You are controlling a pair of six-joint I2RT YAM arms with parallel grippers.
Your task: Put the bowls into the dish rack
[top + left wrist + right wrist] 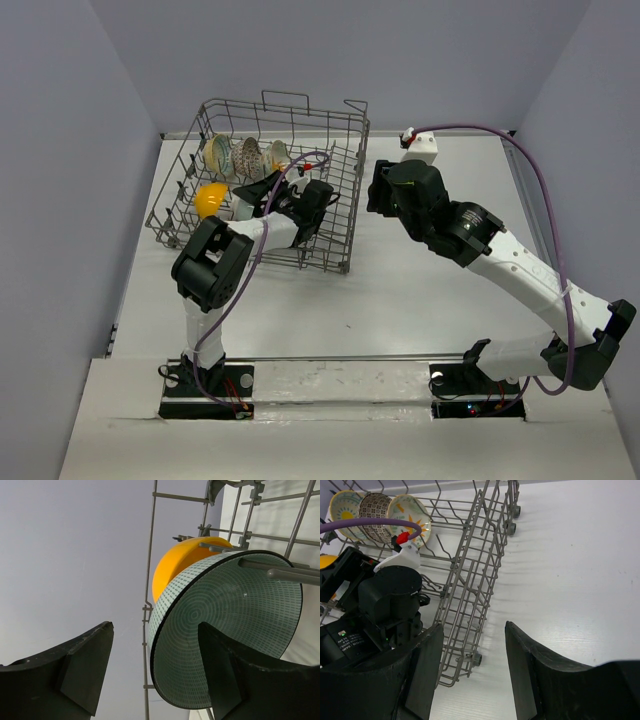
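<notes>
The grey wire dish rack [345, 205] is enclosing the left gripper [156, 627] and standing just left of the right gripper [474, 627]. Both pincers are gaping, released, clamping nothing. The pale teal bowl [235, 610], ringed with fine dashes, is standing on edge, its rim lying between the left pincer's jaws. The glossy orange-yellow bowl [175, 565] is nesting just beyond it. Three patterned bowls [375, 507] are lining up farther beyond.

- From above and behind the arm bases [205, 382], your top view looks down on the whole dish rack [345, 190], far left.
- Your left wrist view sits very near the pale teal bowl [235, 615] and orange-yellow bowl [175, 567].
- Your right wrist view faces left; both it and the top view show the three far bowls [375, 510].
</notes>
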